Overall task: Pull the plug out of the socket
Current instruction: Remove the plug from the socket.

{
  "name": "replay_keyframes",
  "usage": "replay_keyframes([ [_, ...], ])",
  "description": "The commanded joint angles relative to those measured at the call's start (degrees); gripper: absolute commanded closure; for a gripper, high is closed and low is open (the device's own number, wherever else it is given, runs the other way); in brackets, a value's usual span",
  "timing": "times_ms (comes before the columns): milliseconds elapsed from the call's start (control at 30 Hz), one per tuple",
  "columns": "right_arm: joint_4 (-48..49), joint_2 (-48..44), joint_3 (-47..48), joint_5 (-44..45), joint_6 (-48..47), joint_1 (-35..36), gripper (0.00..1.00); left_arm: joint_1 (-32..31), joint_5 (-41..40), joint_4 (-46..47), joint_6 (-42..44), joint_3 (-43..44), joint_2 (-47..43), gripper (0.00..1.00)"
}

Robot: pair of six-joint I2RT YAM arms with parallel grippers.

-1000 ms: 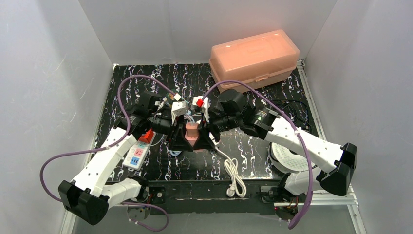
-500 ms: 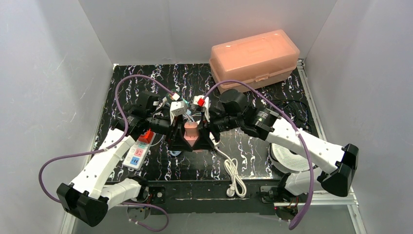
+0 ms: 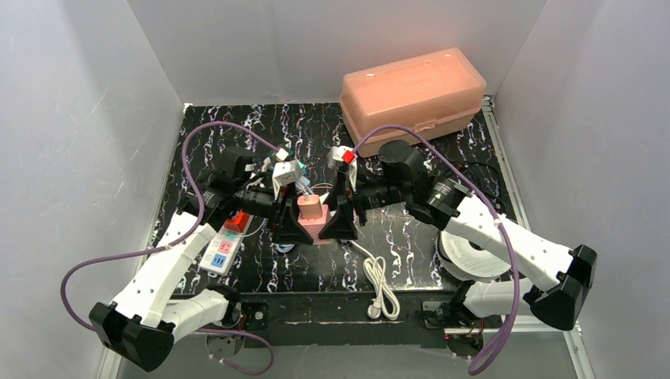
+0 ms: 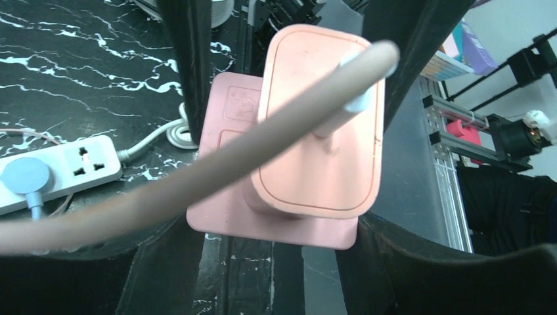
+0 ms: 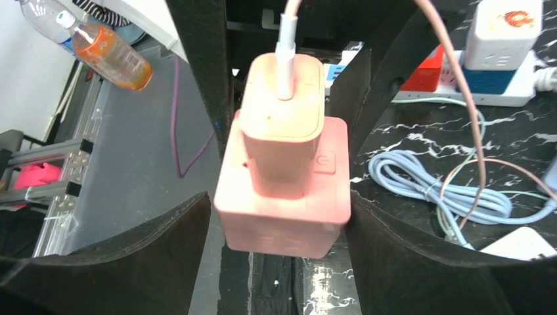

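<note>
Between the fingers [image 4: 164,262] of the left gripper [image 4: 282,230], at the centre of the left wrist frame, sits the pink socket [image 4: 223,131]. Its lower corners lie against both fingers, so this pincer is clamped on it. From the opposite side the right gripper [image 5: 279,203] straddles the same block. Its fingers [image 5: 420,262] stand right at the socket's sides, but whether they touch it I cannot tell. On top of the socket, mid-frame, the pink plug [image 5: 282,125] is seated upright, with a pale cable [image 5: 289,52] running out of its top. To the right of it in the right wrist frame, a grey-blue coil of cord [image 5: 427,190] lies on the black marbled table [image 5: 519,141]. At the left edge of the left wrist frame lies a white power strip [image 4: 59,167]. At the upper right of the top view stands a peach lidded box [image 3: 411,91].
</note>
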Motion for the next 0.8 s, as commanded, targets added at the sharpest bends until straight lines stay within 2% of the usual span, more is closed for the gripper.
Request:
replay_keyframes([
  [0, 3.38, -5.72, -0.70, 0.97, 0.15, -1.41, 0.18, 1.31, -0.17, 3.20, -2.99, -1.39, -2.28, 1.00],
  [233, 19.69, -12.78, -12.26, 4.80, 7.96, -1.44, 0.15, 3.78, -3.71, 16.20, -18.63, -2.06, -0.88, 1.00],
  [433, 30.50, -11.13, -14.87, 4.55, 14.73, -1.44, 0.14, 4.03, -3.63, 22.66, -26.99, -2.25, -0.63, 1.00],
  [567, 34.85, -9.17, -15.22, 6.24, 17.72, -1.46, 0.13, 4.03, -4.17, 24.47, -28.15, -2.80, -0.50, 1.00],
  [767, 35.10, -10.41, -16.75, 11.79, 18.95, -1.44, 0.12, 4.01, -3.84, 25.92, -27.50, -3.72, -1.60, 1.00],
])
